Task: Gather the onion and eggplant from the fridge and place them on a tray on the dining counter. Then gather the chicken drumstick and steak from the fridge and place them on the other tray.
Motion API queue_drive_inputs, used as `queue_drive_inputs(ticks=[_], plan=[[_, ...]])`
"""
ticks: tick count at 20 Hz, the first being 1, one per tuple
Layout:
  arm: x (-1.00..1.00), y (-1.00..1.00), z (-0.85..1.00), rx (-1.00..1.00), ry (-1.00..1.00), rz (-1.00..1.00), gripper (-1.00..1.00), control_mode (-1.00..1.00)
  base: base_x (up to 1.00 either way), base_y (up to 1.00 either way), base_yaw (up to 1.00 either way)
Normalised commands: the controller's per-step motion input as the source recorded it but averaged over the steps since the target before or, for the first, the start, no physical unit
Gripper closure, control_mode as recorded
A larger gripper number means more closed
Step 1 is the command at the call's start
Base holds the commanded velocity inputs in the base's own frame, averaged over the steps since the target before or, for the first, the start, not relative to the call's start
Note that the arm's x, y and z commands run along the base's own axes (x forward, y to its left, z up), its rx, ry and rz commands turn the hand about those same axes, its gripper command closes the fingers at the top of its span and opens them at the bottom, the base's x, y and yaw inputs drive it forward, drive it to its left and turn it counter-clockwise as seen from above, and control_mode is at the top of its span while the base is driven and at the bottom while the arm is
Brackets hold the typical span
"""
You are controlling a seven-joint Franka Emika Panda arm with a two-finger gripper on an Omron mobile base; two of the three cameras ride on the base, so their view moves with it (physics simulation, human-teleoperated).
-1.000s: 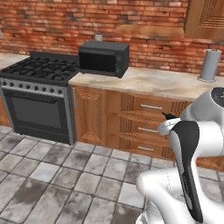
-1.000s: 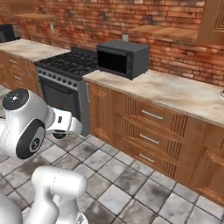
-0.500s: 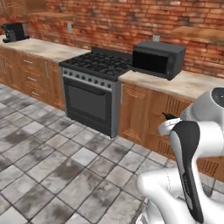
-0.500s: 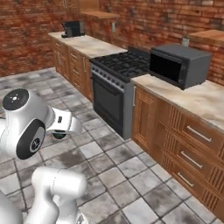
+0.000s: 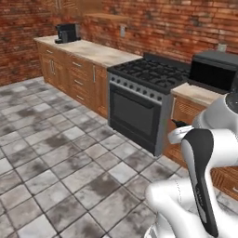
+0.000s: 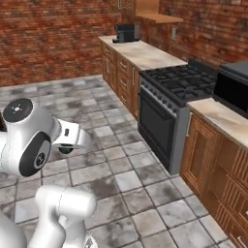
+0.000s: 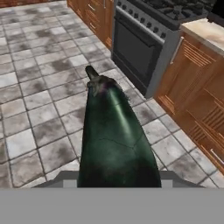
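Note:
A long, dark green-purple eggplant (image 7: 114, 140) sticks out from the hand and points forward over the tiled floor, stem end away from me. My gripper (image 6: 68, 146) is shut on its near end, and the eggplant hides the fingertips. In the left base view the hand (image 5: 180, 132) sits folded close to the white arm, in front of the wooden cabinets. The fridge, dining counter, trays, onion, chicken drumstick and steak are out of view.
A black stove with an oven door (image 5: 142, 100) stands in the wall counter (image 5: 95, 52). A black microwave (image 5: 214, 69) sits to its right and a coffee machine (image 5: 67, 32) at the far left. Wooden cabinets (image 7: 192, 83) line the wall; grey tiled floor (image 5: 56, 158) lies open on the left.
The base has turned, so the whole scene has slid to the right in both base views. The stove and microwave now sit further right. The eggplant stays in the gripper.

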Motion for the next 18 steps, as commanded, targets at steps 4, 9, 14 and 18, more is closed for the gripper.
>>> queue_drive_inputs(ticks=[4, 9, 14, 18], plan=[[0.0, 0.0, 0.0, 0.0, 0.0, 0.0, 1.0, 1.0, 1.0, 0.0, 0.34], [0.0, 0.0, 0.0, 0.0, 0.0, 0.0, 1.0, 1.0, 1.0, 0.12, 0.28], [0.0, 0.0, 0.0, 0.0, 0.0, 0.0, 1.0, 1.0, 1.0, 0.26, 0.23], [0.0, 0.0, 0.0, 0.0, 0.0, 0.0, 1.0, 1.0, 0.97, 0.34, 0.17]])
